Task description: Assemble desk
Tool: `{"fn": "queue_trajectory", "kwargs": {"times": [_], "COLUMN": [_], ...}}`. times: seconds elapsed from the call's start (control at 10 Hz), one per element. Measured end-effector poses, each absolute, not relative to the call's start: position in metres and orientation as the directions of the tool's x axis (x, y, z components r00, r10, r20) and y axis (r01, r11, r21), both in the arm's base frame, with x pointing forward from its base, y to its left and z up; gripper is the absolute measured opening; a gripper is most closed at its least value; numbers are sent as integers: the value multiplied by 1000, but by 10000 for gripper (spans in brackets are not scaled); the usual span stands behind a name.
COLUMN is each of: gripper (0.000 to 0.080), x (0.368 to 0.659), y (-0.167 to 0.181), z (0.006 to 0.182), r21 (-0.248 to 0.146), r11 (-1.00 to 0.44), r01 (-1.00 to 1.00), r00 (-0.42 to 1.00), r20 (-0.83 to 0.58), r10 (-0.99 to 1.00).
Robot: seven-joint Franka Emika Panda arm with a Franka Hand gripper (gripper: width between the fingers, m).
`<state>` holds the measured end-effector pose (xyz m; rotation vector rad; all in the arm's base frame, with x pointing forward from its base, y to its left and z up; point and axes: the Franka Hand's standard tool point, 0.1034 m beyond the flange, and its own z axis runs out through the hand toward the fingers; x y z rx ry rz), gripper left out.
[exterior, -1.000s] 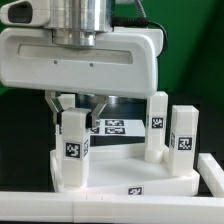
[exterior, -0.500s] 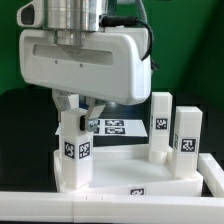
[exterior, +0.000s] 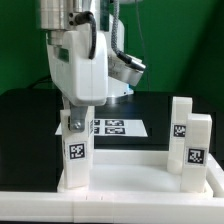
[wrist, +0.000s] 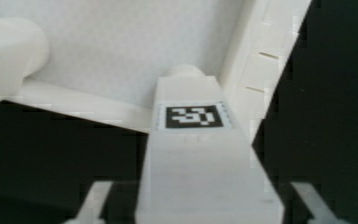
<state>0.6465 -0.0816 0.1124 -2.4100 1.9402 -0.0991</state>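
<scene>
leg upright in the near corner, gripper straight above it

nearest to me is a separate white bar, and just behind it the tabletop (exterior: 130,180), a white rimmed plastic tray lying flat, smooth and a bit glossy, with the bar running across the foot of the exterior view. at about 8 o'clock on it stands the leg (exterior: 75,150), a short square white post with a black-and-white tag on its face. its long axis is vertical, foot down in the near corner of the tabletop, apparently in the corner socket (how deep it sits i cannot tell).

the gripper (exterior: 78,110) is directly above, at 12 o'clock from the leg, fingers pointing down along the same upright line and clamped on the post's upper end; in the wrist view the leg (wrist: 197,150) runs away from the camera between the two fingers (wrist: 96,200), tag facing up. whatever comes next, i'd judge it turns about that shared vertical axis.

further along, at 3 o'clock, two more legs (exterior: 190,140) stand side by side at the tabletop's far end, same square tagged shape. behind, at 12 o'clock, the marker board (exterior: 115,127) lies flat on the black table (exterior: 25,120).
</scene>
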Motion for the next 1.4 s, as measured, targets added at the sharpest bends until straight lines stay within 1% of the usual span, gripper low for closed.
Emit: {"fn": "queue_trajectory", "kwargs": {"times": [0.1, 0.2, 0.3, 0.4, 0.5, 0.6, 0.7, 0.9, 1.0, 1.1, 1.2, 1.4], "gripper": [290, 290, 290, 451, 575, 575, 634, 645, 649, 649, 649, 649], "x": [646, 646, 646, 644, 642, 643, 643, 643, 643, 643, 642, 642], "y": [-82, -81, -81, -81, -78, -78, -77, -72, -72, -72, -72, -72], "z": [112, 112, 112, 111, 109, 110, 110, 109, 109, 107, 106, 105], "r21": [-70, -71, -70, -60, -36, -30, -28, -24, -16, -11, -8, 14], "r11": [-171, -158, -177, -228, -288, -396, -498, -628, -725, -786, -809, -915], "r01": [-983, -985, -982, -972, -957, -918, -867, -778, -689, -618, -588, -404], "r00": [170, 158, 177, 227, 288, 396, 498, 628, 724, 786, 808, 915], "r20": [10, 9, 11, 12, 4, 9, 12, 17, 23, 24, 23, 26], "r10": [-985, -987, -984, -974, -958, -918, -867, -778, -689, -618, -588, -403]}}
